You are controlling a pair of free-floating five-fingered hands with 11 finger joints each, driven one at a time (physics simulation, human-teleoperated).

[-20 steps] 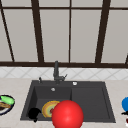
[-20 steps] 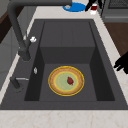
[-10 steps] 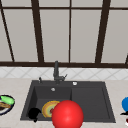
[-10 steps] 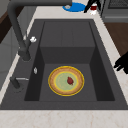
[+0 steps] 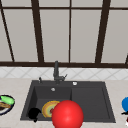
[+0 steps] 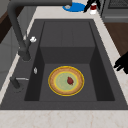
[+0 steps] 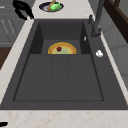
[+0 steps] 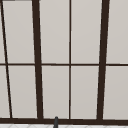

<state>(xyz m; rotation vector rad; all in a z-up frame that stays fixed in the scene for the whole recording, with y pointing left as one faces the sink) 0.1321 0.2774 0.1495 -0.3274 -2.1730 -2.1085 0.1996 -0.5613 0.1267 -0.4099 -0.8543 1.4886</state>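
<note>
Just left hand (image 5: 33, 113) near plate (image 5: 47, 108)

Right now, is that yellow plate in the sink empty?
Not empty: the plate, flat on the sink floor, carries one small red piece near its middle.

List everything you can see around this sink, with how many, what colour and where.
Dark grey sink: one, set in the pale counter, basin at left, drainboard at right.
Dark faucet: one, behind the basin.
Round yellow-rimmed plate: one, on the basin floor, a small red piece at its middle.
Red ball: one, in front of the sink in the front view.
Dark-rimmed plate with green food: one, counter left of the sink.
Blue round object: one, counter right of the sink.
Dark-framed window: one, above the sink.
Left hand: black, over the sink's front left edge.
Right hand: black, by the blue object.
</note>
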